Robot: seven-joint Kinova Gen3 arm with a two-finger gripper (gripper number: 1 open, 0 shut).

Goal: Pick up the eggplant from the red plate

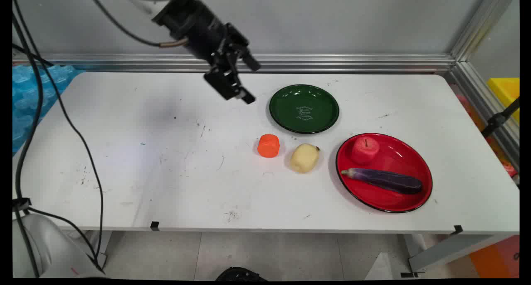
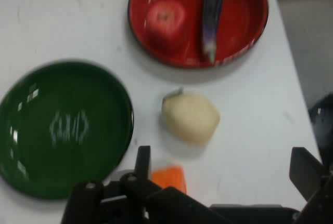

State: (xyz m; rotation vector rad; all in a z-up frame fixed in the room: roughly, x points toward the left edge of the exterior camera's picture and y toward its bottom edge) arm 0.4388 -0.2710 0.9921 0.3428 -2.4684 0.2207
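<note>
Now the gripper point(image 1: 250, 81) is hovering high over the table point(image 1: 137, 152), fingers spread and holding nothing, nearest the green plate point(image 1: 304, 108); the orange block point(image 1: 268, 145) and potato point(image 1: 304, 158) are sitting just below it.

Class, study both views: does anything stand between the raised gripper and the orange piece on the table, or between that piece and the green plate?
Nothing visible does. The gripper hangs open and empty above the table, with bare surface down to the orange piece. The green plate is empty and just beyond it; the potato lies to the side, apart.
</note>
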